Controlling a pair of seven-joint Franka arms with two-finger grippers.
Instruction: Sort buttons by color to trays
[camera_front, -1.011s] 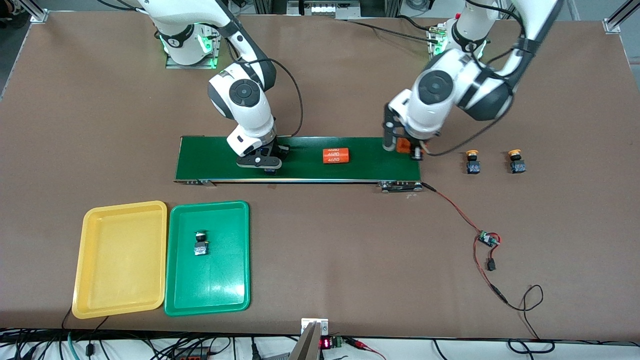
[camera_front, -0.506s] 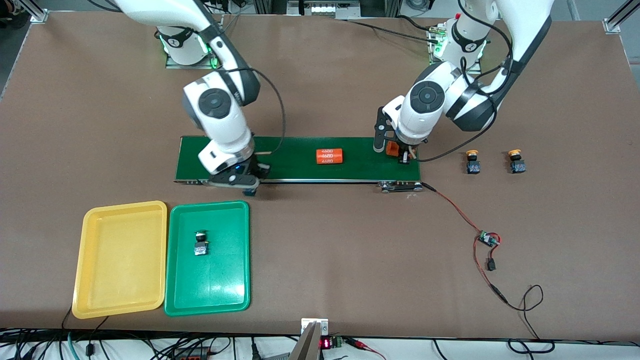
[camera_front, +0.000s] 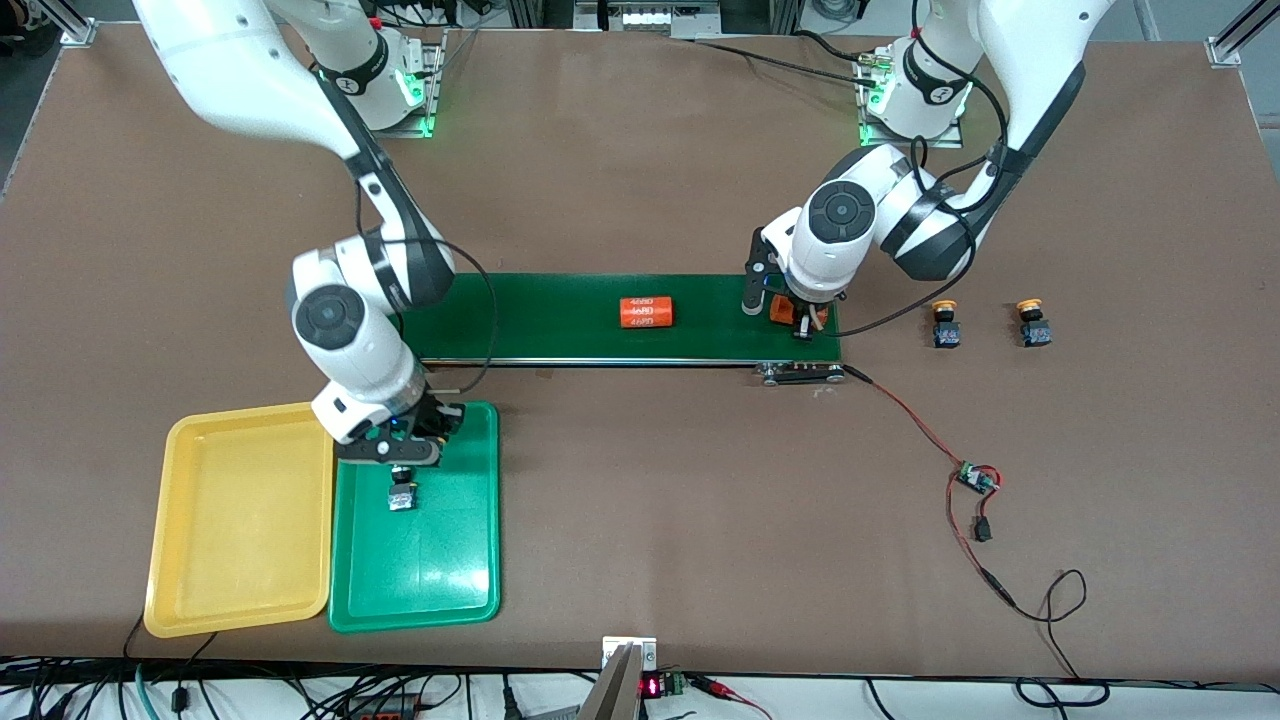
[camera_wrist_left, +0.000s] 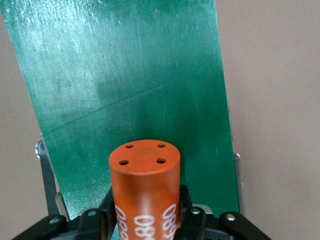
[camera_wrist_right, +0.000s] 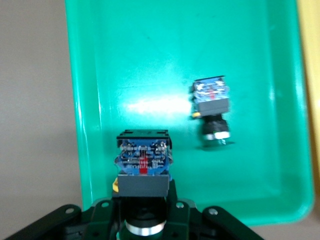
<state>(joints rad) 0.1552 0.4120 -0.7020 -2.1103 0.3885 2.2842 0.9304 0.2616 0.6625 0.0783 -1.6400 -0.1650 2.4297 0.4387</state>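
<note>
Green tray (camera_front: 455, 590) is where the right gripper (camera_front: 400, 462) hangs now, a second ago it was still up over the belt (camera_front: 560, 320). It's clamped on a button (camera_wrist_right: 143, 161), body up and cap down between the fingers, cap colour I can't make out. One button (camera_front: 402, 494) already lies in that tray. Yellow tray (camera_front: 240, 520) beside it has nothing in it. Two yellow buttons (camera_front: 944, 324) (camera_front: 1032, 323) sit on the table off the belt at the left arm's end. Left gripper (camera_front: 790, 315) is over that end of the belt, closed on an orange cylinder (camera_wrist_left: 145, 187); another cylinder (camera_front: 647, 312) has slid along mid-belt. Drop looks close, so I'd guess two of four sorted soon
</note>
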